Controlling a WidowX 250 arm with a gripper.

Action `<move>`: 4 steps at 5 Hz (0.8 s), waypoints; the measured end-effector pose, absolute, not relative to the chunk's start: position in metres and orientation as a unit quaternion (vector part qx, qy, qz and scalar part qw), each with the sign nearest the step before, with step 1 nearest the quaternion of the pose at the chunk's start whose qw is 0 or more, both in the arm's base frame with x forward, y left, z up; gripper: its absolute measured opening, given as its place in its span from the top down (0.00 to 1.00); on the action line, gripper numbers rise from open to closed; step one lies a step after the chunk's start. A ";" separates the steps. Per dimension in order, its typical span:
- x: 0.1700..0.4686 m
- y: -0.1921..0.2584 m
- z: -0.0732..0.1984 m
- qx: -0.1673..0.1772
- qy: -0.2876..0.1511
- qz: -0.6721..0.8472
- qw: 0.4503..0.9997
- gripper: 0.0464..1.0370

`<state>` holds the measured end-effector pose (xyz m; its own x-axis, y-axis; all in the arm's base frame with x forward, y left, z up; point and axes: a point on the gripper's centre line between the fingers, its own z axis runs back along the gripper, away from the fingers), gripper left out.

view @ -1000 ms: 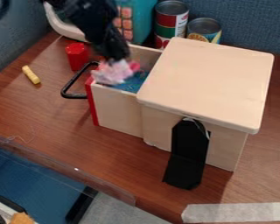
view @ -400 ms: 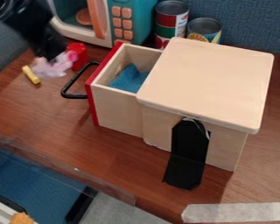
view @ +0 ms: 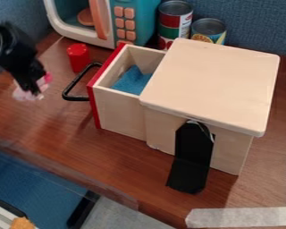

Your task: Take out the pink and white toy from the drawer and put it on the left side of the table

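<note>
From here I see the black two-finger gripper (view: 33,89) pinching the small pink and white toy (view: 21,95) left of the pulled-out, red-fronted wooden drawer (view: 118,112). A blue cloth (view: 132,80) lies inside that drawer.

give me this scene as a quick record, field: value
gripper: at the table's left side
held: pink and white toy
drawer: open, blue cloth inside
drawer handle: black
near handle: red piece
behind wooden box: two cans
toy microwave: door closed
</note>
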<state>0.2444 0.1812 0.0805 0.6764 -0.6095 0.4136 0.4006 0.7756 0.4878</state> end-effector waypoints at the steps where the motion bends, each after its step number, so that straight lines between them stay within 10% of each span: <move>1: 0.237 0.195 0.066 0.205 -0.278 -0.266 0.900 0.97; 2: 0.232 0.206 0.055 0.215 -0.264 -0.249 0.907 0.94; 4: 0.226 0.208 0.052 0.207 -0.259 -0.238 0.913 0.46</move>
<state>0.2262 0.2078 0.0523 0.7530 -0.5415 0.3738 0.3278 0.8013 0.5005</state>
